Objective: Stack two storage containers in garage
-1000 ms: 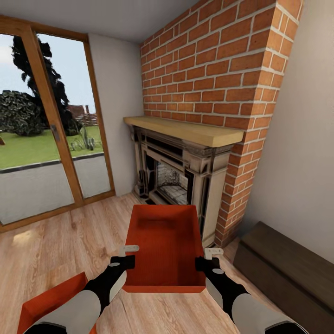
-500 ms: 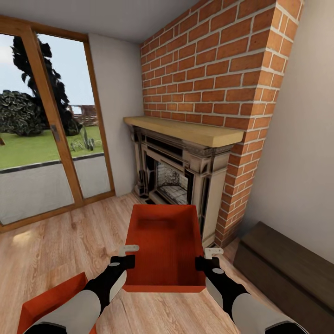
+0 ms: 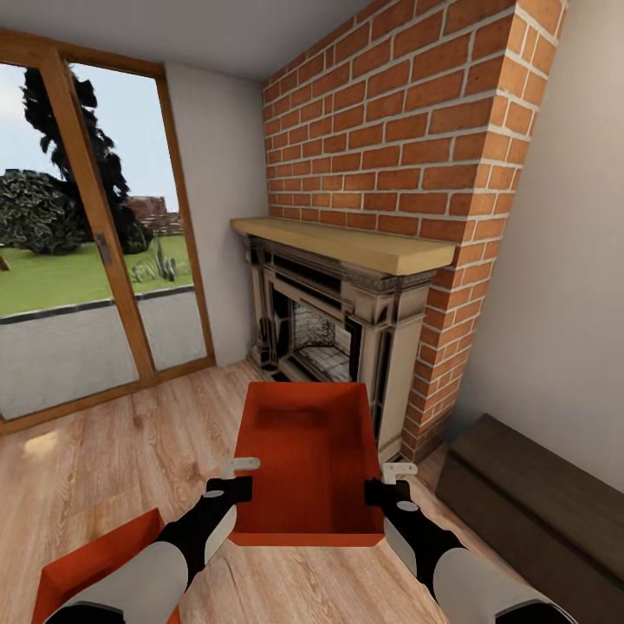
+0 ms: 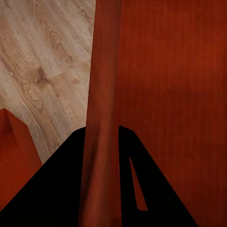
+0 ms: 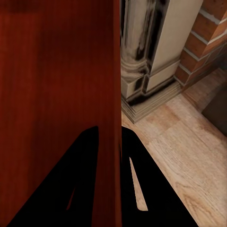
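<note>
While you've got both arms out front, each claw is clamped on a side wall of the orange-red container (image 3: 310,459). Your left claw (image 3: 236,478) pinches the left wall, your right claw (image 3: 390,482) pinches the right wall, both near the end closest to you. In the left wrist view the wall (image 4: 101,113) runs straight up between the dark fingers (image 4: 61,189), one on each side, and it's the same deal in the right wrist view, with the wall (image 5: 113,94) squeezed between the fingers (image 5: 142,184). So both are closed tight on that bin, which sits up off the light wood floor (image 3: 130,451), roughly level, long axis pointing away from you.

Down by your left forearm, the second container (image 3: 95,559) rests on the planks, partly cut off by the picture's edge. Off to your right there's a dark brown wooden chest (image 3: 537,498) along the pale wall.

Further out, right past the held bin, is the fireplace (image 3: 334,325) with its pale wood mantel (image 3: 347,243) and the brick chimney (image 3: 407,113) above. Over on the left are the wood-framed glass doors (image 3: 87,251), with lawn and trees outside.
</note>
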